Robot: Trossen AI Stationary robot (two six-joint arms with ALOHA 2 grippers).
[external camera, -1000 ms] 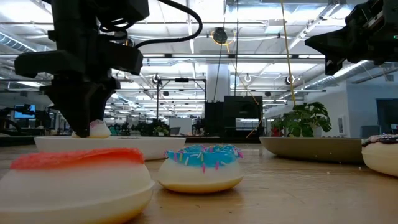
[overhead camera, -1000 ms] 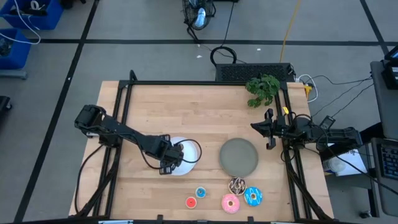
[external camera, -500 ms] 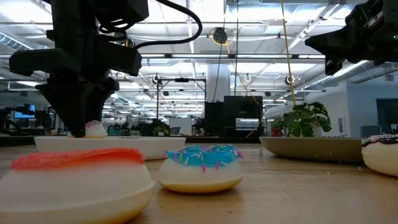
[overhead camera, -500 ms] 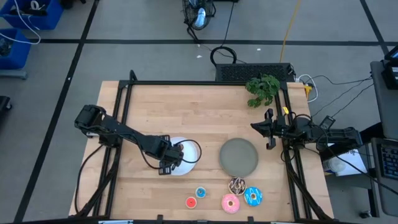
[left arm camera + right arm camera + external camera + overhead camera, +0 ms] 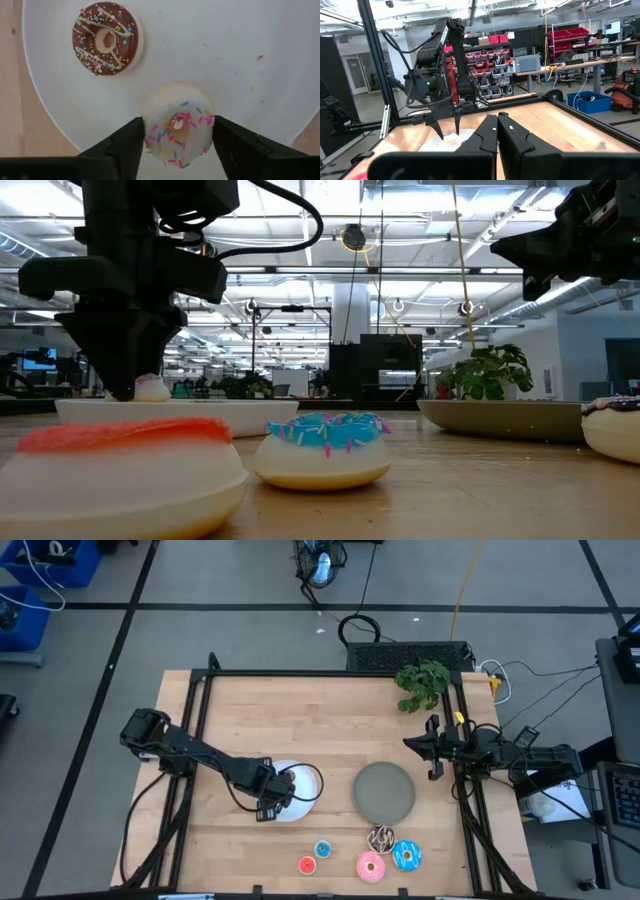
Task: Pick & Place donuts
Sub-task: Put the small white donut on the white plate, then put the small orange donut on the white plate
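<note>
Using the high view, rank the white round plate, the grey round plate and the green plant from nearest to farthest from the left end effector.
1. White round plate: directly under the left end effector, which hangs over its left part.
2. Grey round plate: to the right of the white one, mid-table.
3. Green plant: at the table's far right corner, farthest away.

1. Wooden table carries a white plate and a grey plate, both about midway between its near and far edges.
2. Five donuts line the near edge.
3. Green plant sits at the far right corner.
</note>
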